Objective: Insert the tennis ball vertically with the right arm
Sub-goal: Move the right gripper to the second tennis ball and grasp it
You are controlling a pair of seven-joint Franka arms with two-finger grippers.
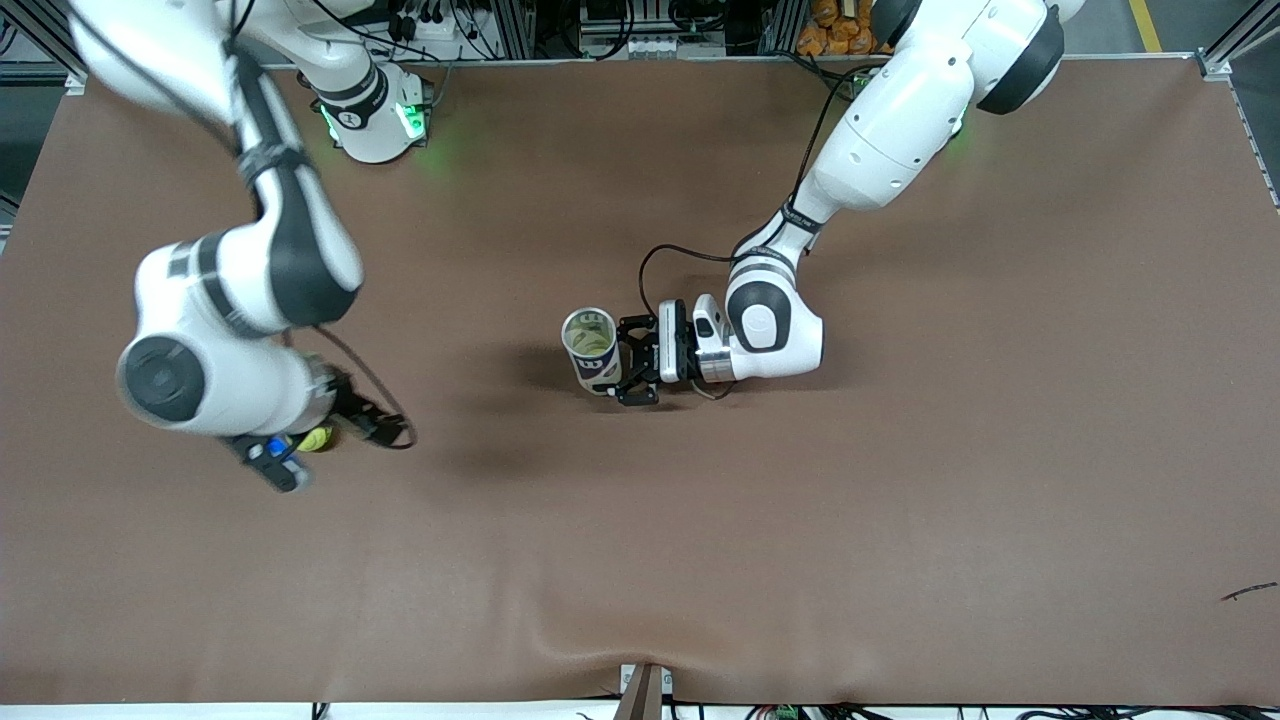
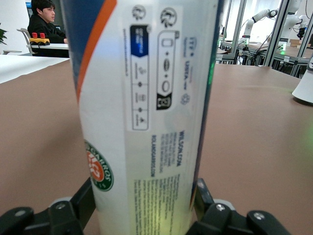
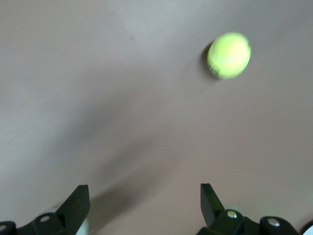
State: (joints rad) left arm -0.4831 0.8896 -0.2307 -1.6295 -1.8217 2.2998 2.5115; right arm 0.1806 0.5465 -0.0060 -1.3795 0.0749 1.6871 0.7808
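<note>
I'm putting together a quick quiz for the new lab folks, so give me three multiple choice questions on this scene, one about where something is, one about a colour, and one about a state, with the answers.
1. Where does the tennis ball lie?
A. On the table toward the right arm's end
B. Inside the can
C. Between the left gripper's fingers

2. What colour is the tennis ball?
A. Orange
B. Yellow-green
C. White

3. How does the can stand?
A. Lying on its side
B. Upright, mouth open upward, held by the left gripper
C. Upright with a lid on, untouched

Answers:
1. A, the right wrist view shows it resting on the bare brown table under the open right gripper.
2. B, it shows bright yellow-green in the right wrist view.
3. B, the front view looks down into its open mouth, and the left wrist view shows fingers either side of it.
</note>
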